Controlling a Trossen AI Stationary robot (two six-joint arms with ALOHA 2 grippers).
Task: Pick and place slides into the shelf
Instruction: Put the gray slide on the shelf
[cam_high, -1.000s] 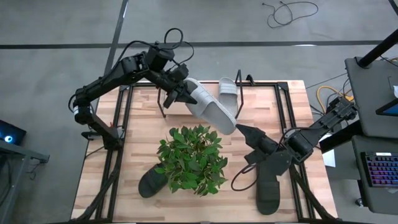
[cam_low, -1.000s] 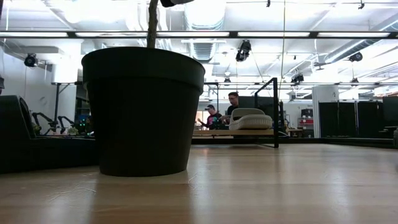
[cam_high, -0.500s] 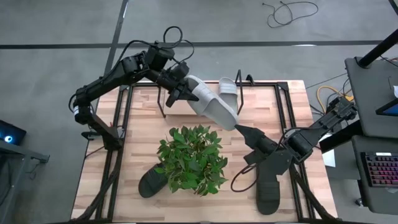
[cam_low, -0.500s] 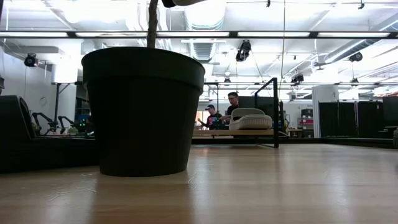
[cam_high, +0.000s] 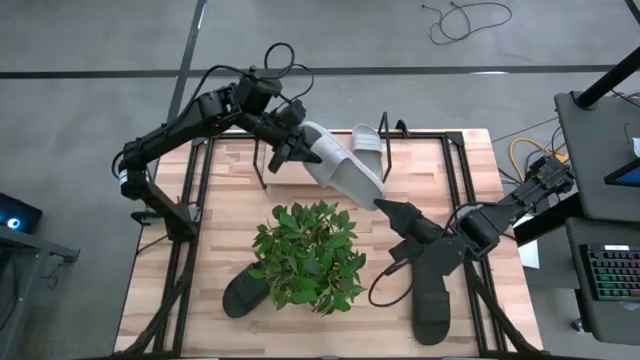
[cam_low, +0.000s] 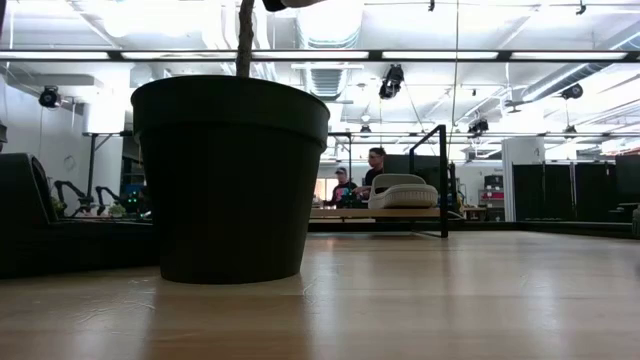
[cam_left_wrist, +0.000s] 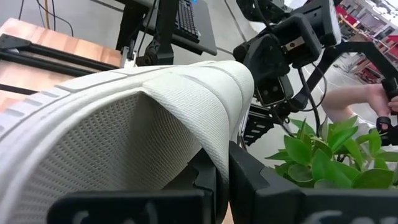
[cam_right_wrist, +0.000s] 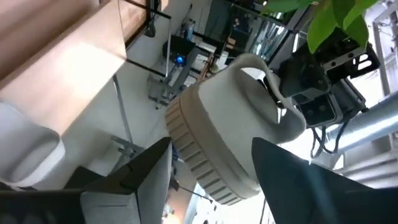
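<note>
My left gripper is shut on a light grey slide, held in the air over the table's far half; this slide fills the left wrist view. My right gripper is open and sits just off that slide's free end; whether it touches cannot be made out. A second grey slide rests sole-down on the black rod shelf. Two black slides lie on the table's near part, one left of the plant and one right of it. My left gripper pinches the grey slide's wide strap at its edge between its two fingers. The fingers come from the table's left side. The slide is lifted clear and tilted, its free end pointing toward the right gripper.
A green leafy plant in a dark pot stands mid-table, between the black slides. The shelf's left loop end stands below my left gripper. People sit in the room beyond the far edge.
The held grey slide has swung a little toward the far edge, its free end moving away from the plant and nearer the shelf, while the left gripper stayed almost where it was. My right gripper kept open and stayed almost where it was.
</note>
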